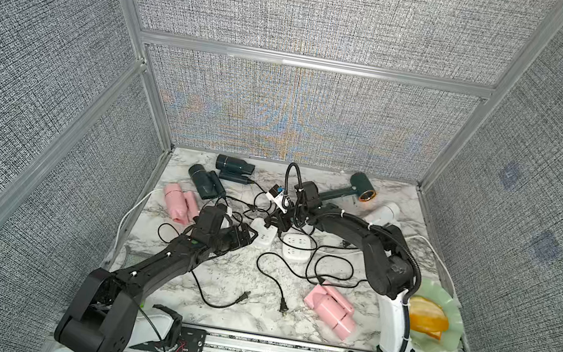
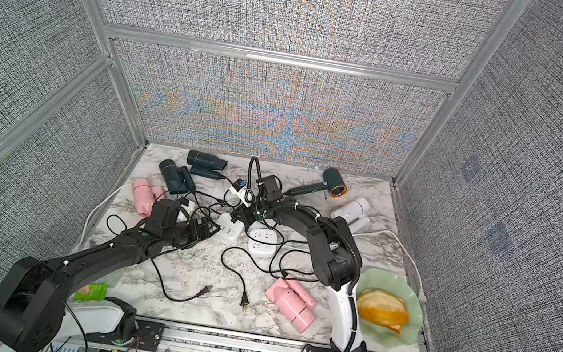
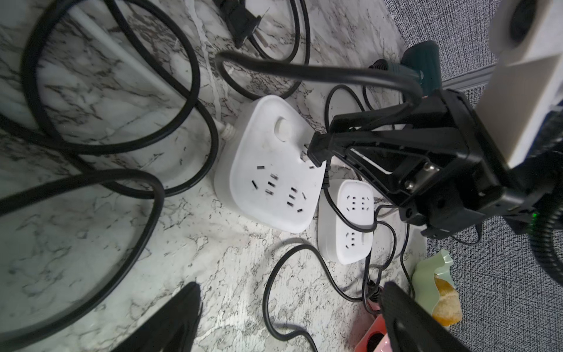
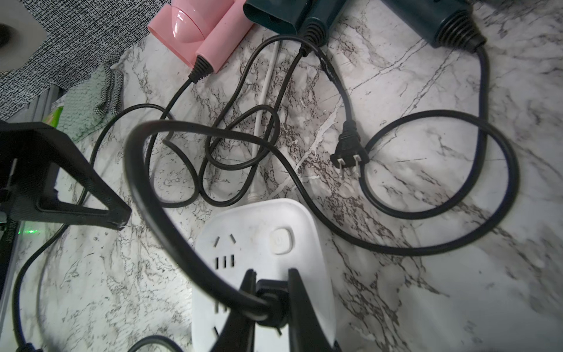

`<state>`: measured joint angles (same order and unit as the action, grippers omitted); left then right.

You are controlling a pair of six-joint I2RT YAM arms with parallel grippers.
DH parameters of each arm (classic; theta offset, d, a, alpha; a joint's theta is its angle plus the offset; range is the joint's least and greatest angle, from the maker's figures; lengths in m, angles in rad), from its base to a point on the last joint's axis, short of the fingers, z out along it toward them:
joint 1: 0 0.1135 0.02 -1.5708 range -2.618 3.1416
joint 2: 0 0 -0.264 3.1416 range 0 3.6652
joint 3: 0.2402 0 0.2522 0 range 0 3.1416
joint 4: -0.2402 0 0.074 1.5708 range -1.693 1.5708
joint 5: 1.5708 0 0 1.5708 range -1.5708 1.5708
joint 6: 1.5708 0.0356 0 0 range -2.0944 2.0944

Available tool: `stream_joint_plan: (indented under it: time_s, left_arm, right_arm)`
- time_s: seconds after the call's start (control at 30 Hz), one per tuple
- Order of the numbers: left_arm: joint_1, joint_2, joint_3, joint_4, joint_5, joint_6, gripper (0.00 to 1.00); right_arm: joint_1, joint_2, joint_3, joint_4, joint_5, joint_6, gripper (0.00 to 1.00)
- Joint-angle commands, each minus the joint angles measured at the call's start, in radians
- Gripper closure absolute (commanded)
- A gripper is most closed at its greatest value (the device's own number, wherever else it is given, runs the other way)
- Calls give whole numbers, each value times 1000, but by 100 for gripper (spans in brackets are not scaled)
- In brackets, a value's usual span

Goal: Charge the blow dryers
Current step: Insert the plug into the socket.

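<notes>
Right gripper [image 4: 271, 274] pinches a black plug [image 4: 272, 300], its prongs touching the socket block [image 4: 259, 225]. Left gripper [image 1: 246, 235] is spread just beside it. Dryers [image 1: 330, 307] lie scattered around on the table [image 1: 250, 317]

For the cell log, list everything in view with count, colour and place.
dark teal blow dryers: three, two far left, one copper-ringed far right
pink blow dryers: two, one left, one near right
white blow dryer: one, far right
socket blocks: two, white, centre
cords: several, black, tangled across centre
plate: one, pale green, near right, holding orange food
packet: one, green, near left
table: one, white marble
left gripper: one, black, open, beside socket blocks
right gripper: one, black, shut on plug at a socket block
</notes>
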<state>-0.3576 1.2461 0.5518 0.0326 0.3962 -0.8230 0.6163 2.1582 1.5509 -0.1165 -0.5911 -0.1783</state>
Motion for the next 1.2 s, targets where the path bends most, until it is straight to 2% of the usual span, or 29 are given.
stream_joint_plan:
  time_s: [0.0,0.53,1.17]
  left_arm:
    - [-1,5,7,36,7,7,6]
    - [1,2,22,32,16,8,10]
    - [0,-27,6,27,6,2,15]
  right_arm:
    - [2,-5,-13,-15,19,2,93]
    - [23,-37,-121,27,134,-4,94]
    - [25,-41,-238,79,182,26,94]
